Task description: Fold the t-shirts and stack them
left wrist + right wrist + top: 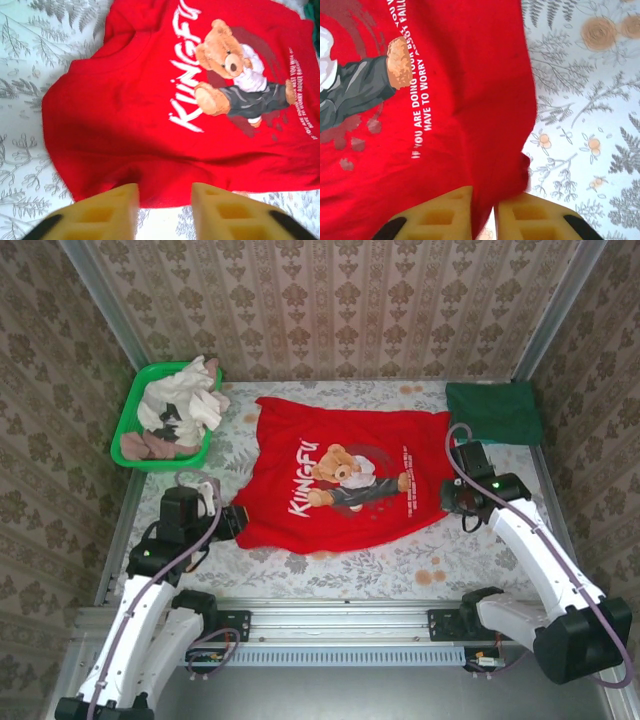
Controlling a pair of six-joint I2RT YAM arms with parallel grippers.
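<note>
So, of two t-shirts, the red t-shirt (340, 480) lay spread unfolded at centre and the green t-shirt (493, 412) sat apparently folded at two o'clock, leaving roughly half the job, stacking included. One basket (125, 430) of cloths (180, 405) stood at ten o'clock; of two grippers, the right gripper (485, 200) was releasing the red hem at three o'clock, and the left gripper (165, 192) gaped at eight.

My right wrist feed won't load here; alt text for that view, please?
The right gripper is releasing a fold at the edge of the red t-shirt, at the bottom of the frame. The shirt, with a bear's paw and small white lettering, covers the left; the floral-print table shows on the right.
</note>
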